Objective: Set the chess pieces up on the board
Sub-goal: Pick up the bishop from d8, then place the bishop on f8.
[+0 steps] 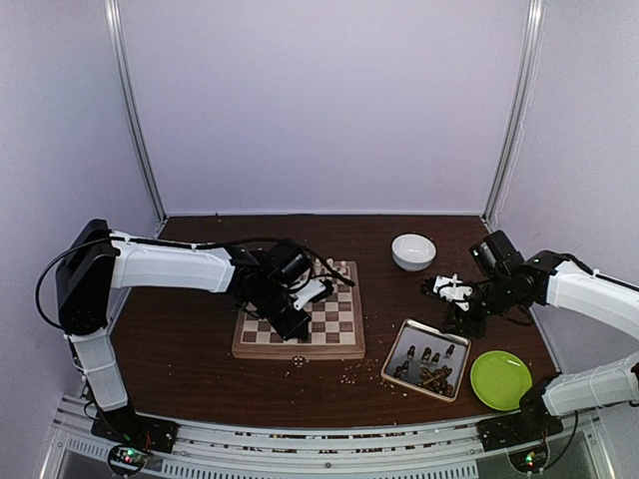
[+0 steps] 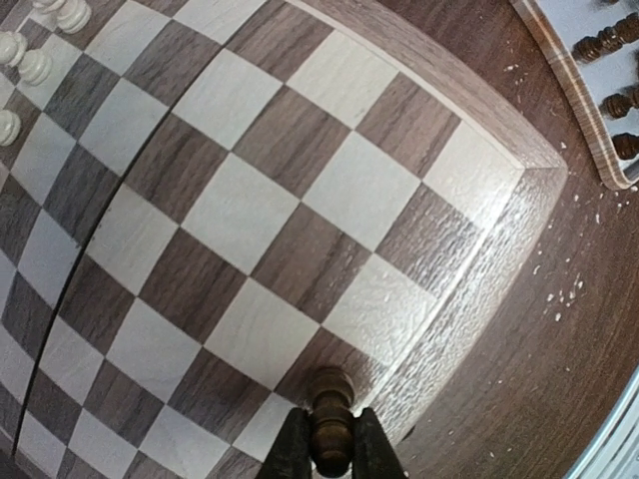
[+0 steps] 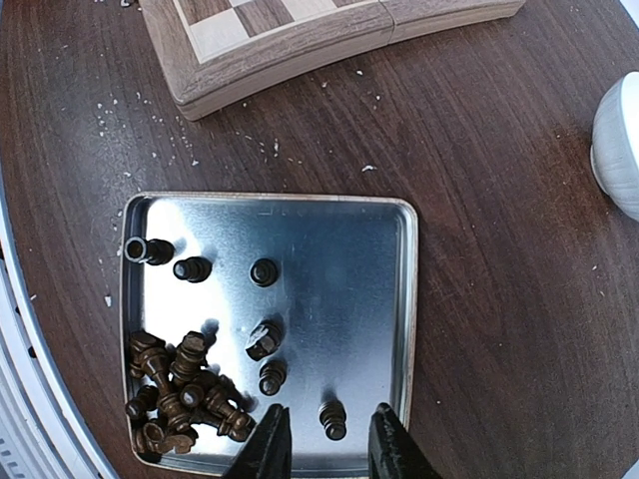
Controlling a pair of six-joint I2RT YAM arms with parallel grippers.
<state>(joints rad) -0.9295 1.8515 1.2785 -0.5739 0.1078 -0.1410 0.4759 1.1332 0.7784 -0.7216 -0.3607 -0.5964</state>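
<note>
The wooden chessboard (image 1: 300, 324) lies mid-table; it also shows in the left wrist view (image 2: 250, 210) and its corner in the right wrist view (image 3: 260, 40). My left gripper (image 2: 331, 444) is shut on a dark brown chess piece (image 2: 330, 414), its base over a dark square at the board's edge. Cream pieces (image 2: 35, 50) stand at the board's far side. My right gripper (image 3: 326, 449) is open above the metal tray (image 3: 300, 230), with one upright dark piece (image 3: 333, 419) between its fingers. Several dark pieces (image 3: 175, 394) are heaped in the tray's corner, others stand scattered.
A white bowl (image 1: 412, 251) sits behind the tray, also at the right wrist view's edge (image 3: 621, 140). A green plate (image 1: 500, 379) lies at the front right. Pale crumbs (image 3: 170, 130) dot the brown table between board and tray. The tray (image 1: 426, 359) lies right of the board.
</note>
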